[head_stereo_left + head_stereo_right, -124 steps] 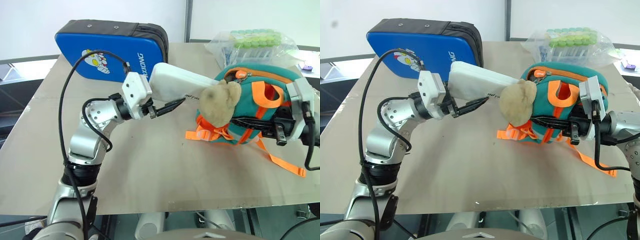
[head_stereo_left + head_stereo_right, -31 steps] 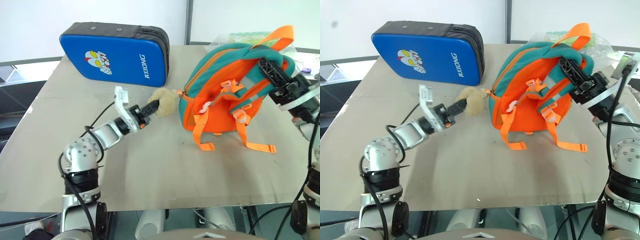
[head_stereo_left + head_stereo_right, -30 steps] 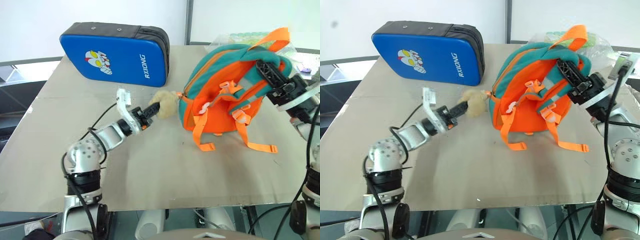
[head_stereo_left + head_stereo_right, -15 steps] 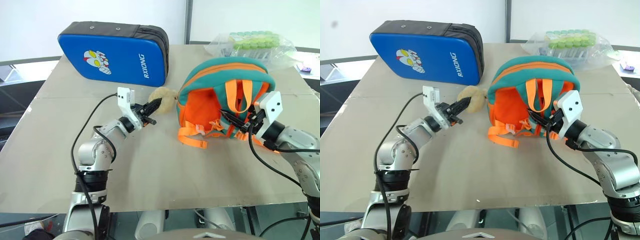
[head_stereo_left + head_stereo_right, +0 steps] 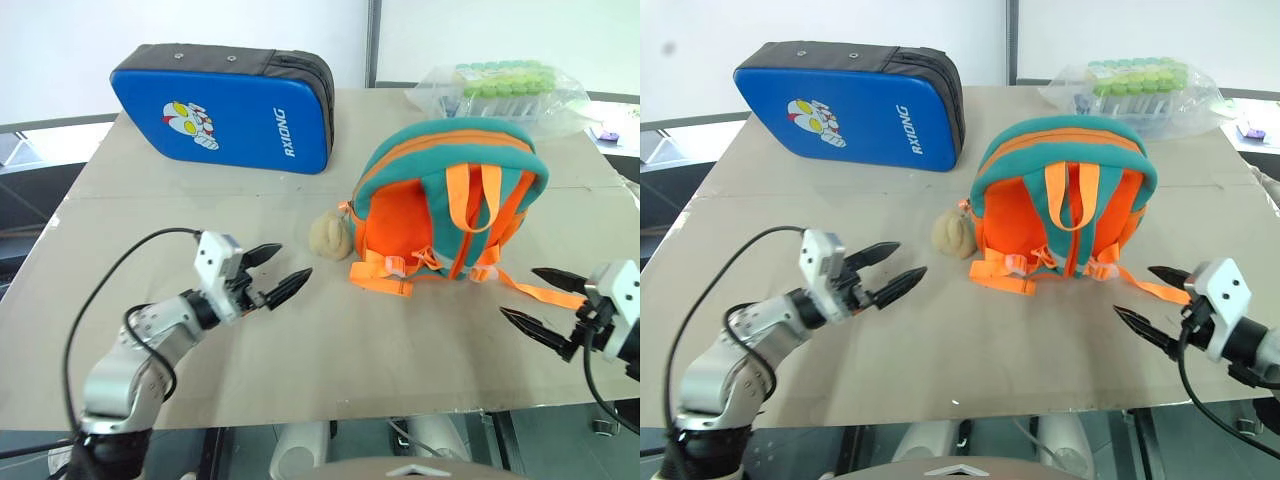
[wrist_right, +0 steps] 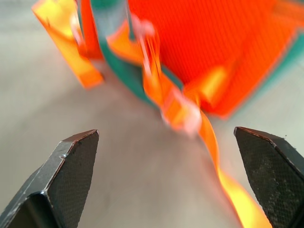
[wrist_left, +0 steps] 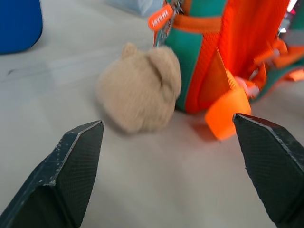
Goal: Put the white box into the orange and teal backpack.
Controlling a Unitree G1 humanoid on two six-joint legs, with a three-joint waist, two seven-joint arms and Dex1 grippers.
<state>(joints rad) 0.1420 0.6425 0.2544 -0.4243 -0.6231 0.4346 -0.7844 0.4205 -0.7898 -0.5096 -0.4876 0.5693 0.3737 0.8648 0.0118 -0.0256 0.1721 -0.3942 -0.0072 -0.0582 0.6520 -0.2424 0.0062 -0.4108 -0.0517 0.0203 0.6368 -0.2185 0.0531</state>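
Across the tan surface [image 5: 300, 350], the orange and teal backpack [image 5: 445, 205] stands upright with its bear charm [image 5: 328, 238] beside it, while the left tool [image 5: 272, 275] and right tool [image 5: 540, 300] hover either side, fingers spread apart, holding nothing.

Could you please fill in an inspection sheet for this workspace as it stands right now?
Surface: tan tabletop, a seam across it.
Job's things: orange and teal backpack upright, straps facing the robot; white box nothing seen.
Clutter: blue padded case at the far left; bag of green-capped tubes far right; plush bear charm beside the backpack.
Grippers: left gripper and right gripper open, empty, clear of the backpack.
Cables: black cable looping over the left arm.
Surroundings: white wall behind.
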